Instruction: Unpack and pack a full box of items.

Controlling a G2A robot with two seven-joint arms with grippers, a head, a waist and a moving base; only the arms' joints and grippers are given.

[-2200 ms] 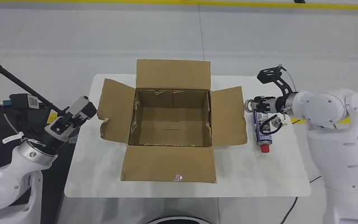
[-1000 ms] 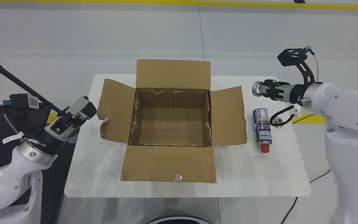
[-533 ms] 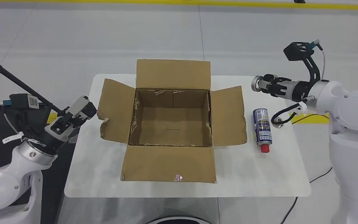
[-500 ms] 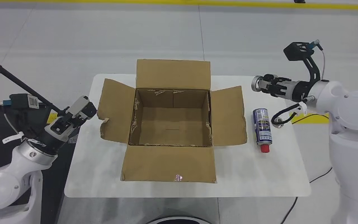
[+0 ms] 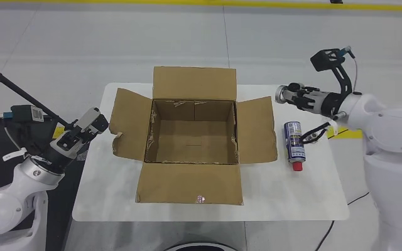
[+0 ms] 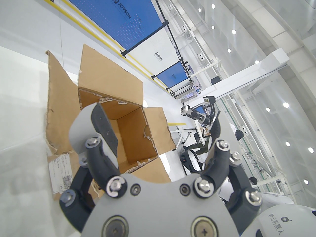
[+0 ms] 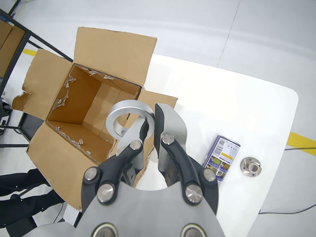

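An open cardboard box (image 5: 194,135) stands mid-table with its flaps spread and a bare floor inside. My right gripper (image 5: 290,96) hovers just past the box's right flap, shut on the rim of a silver metal ring (image 7: 128,106). In the right wrist view the right gripper (image 7: 150,118) hangs over that flap beside the box (image 7: 81,99). A blue spray can (image 5: 294,149) lies on the table right of the box. My left gripper (image 5: 94,119) stands open off the table's left edge, its fingers (image 6: 103,127) spread and pointing at the box (image 6: 123,124).
A small metal flange (image 7: 250,167) lies on the white table (image 5: 289,201) beyond the spray can (image 7: 221,159). A black stand (image 5: 25,94) rises at the far left. Bare table runs along the front and right.
My right gripper has risen from beside the spray can with the metal ring in it and shifted a little left toward the box's right flap. The left arm has not moved.
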